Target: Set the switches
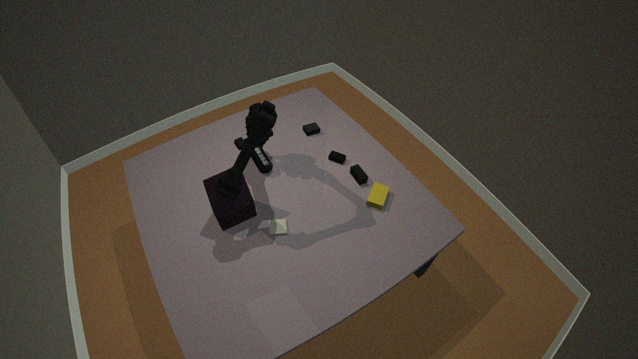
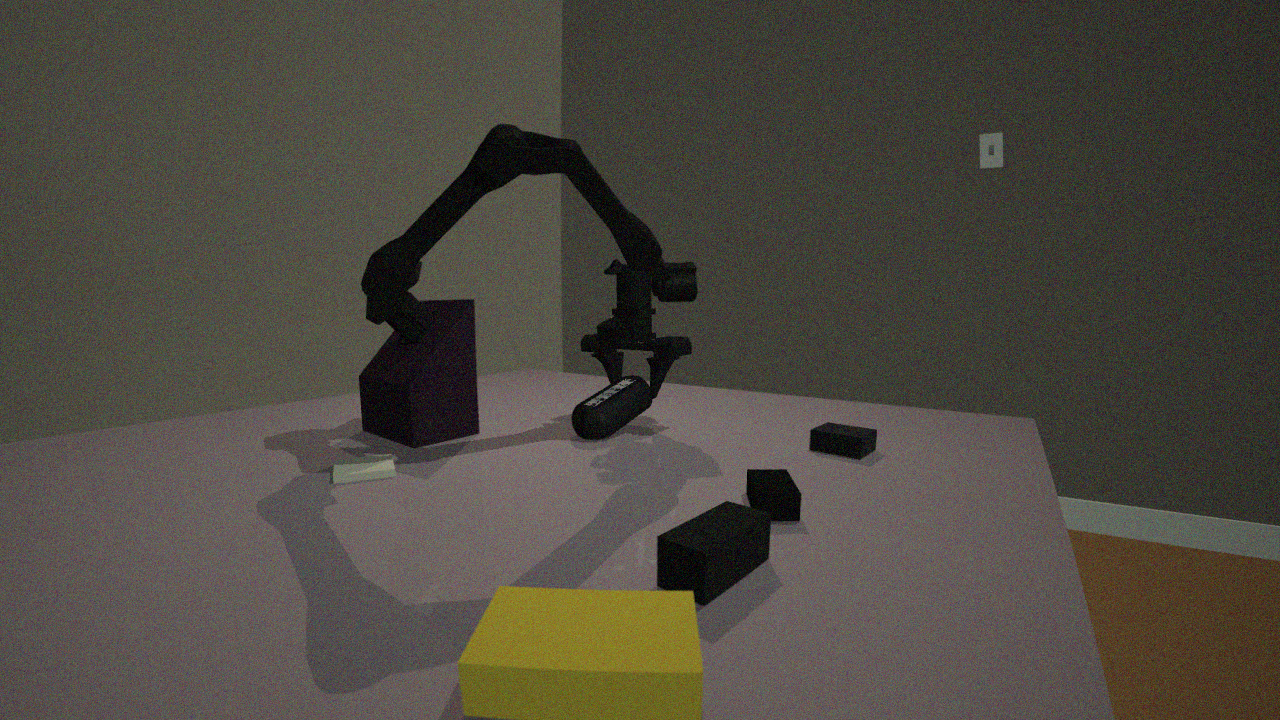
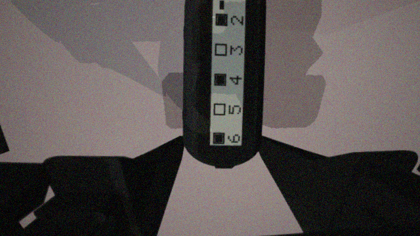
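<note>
The dark controller unit [image 1: 266, 166] [image 2: 594, 421] [image 3: 197, 82] is upside down, with its pale label [image 1: 261, 156] [image 2: 612, 392] [image 3: 226, 95] facing up. My gripper [image 2: 636, 388] [image 3: 220, 139] is shut on the unit's end by number 6, one finger on each long side. The unit slopes a little in the exterior view, its free end low over the bench. In the wrist view, squares 2, 4 and 6 are filled, and 3 and 5 are empty. Square 1 is out of the wrist frame. The rocker switches are hidden underneath.
A dark purple box [image 1: 232, 212] [image 2: 447, 385] stands by the arm's base, with a small pale block [image 1: 278, 227] [image 2: 362, 471] nearby. Three black blocks [image 1: 311, 128] [image 1: 337, 157] [image 1: 358, 174] [image 2: 843, 440] [image 2: 773, 495] [image 2: 713, 552] and a yellow block [image 1: 378, 194] [image 2: 581, 631] form a line across the bench.
</note>
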`<state>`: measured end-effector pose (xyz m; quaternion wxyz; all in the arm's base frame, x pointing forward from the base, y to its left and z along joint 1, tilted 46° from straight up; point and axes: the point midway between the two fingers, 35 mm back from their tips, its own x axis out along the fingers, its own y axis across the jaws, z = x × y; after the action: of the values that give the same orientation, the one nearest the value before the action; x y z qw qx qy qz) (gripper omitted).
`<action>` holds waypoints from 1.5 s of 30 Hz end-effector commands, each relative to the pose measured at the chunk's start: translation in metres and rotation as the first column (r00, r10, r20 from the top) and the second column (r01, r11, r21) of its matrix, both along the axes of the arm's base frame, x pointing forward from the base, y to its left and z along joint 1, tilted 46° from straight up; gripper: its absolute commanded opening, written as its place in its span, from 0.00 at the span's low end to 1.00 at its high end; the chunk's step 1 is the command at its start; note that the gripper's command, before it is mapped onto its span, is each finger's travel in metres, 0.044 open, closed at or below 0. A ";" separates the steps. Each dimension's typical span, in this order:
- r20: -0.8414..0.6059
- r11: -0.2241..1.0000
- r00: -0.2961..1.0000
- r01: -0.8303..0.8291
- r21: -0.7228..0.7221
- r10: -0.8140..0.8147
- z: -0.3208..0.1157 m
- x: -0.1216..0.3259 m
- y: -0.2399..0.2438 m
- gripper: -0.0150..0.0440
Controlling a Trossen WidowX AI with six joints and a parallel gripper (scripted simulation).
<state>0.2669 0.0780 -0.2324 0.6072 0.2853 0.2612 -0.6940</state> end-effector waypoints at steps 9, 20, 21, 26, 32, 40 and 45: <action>-0.001 1.000 1.000 -0.004 -0.005 0.004 -0.007 0.000 -0.007 0.83; -0.001 1.000 1.000 -0.004 -0.005 0.004 -0.013 -0.001 -0.013 0.83; -0.001 1.000 1.000 -0.004 -0.005 0.004 -0.013 -0.001 -0.014 0.83; -0.001 1.000 1.000 -0.004 -0.005 0.004 -0.016 -0.002 -0.016 0.83; -0.001 1.000 1.000 -0.004 -0.006 0.004 -0.019 -0.002 -0.019 0.83; 0.000 1.000 1.000 0.000 -0.002 0.000 -0.020 -0.002 -0.019 0.83; 0.001 1.000 1.000 0.002 -0.001 -0.002 -0.020 -0.002 -0.019 0.96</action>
<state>0.2647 0.0593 -0.2522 0.6068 0.2856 0.2603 -0.6945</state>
